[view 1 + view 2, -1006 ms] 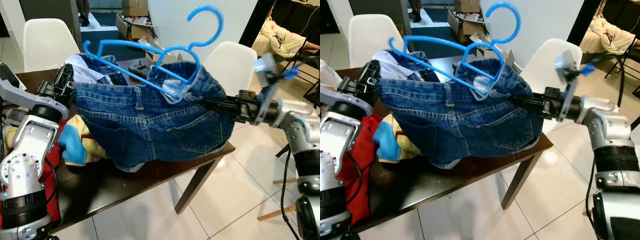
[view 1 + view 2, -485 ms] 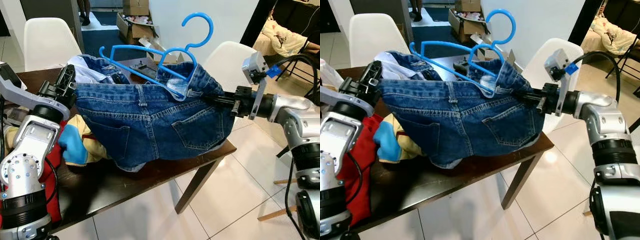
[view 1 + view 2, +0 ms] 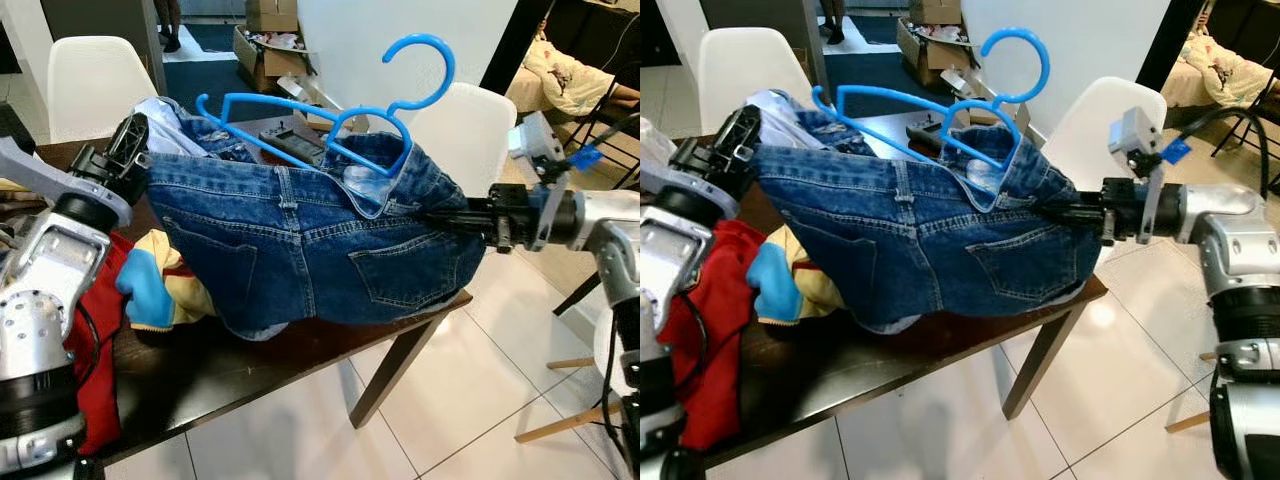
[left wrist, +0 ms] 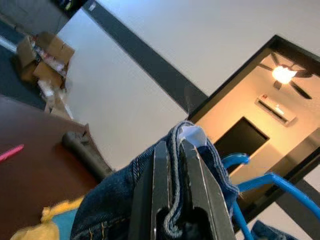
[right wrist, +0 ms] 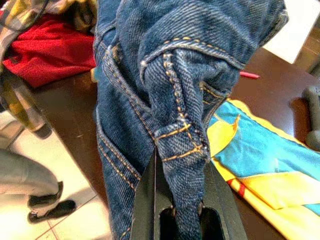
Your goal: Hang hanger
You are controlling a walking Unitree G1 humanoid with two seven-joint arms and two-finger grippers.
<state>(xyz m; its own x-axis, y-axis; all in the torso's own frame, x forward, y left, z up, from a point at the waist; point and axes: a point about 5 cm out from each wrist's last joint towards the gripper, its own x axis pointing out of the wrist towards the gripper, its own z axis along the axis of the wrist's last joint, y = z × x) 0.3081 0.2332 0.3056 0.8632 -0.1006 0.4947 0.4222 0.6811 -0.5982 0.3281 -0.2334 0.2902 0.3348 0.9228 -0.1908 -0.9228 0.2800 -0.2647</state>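
Left gripper: fingers pinched denim shorts waistband.
Right gripper: fingers pinched opposite waistband.
Blue plastic hanger: rested inside waistband.

right claw drew back rightward | jeans stretched wider | hanger hook shifted right

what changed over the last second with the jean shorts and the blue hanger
The right gripper swung in towards the table, then back out, pulling the blue denim shorts' waistband taut again. The blue plastic hanger resting in the waistband tipped with it, its hook ending slightly further right. Nothing was released: the left gripper still clamps the other waistband end, and the shorts stay draped over the dark wooden table.
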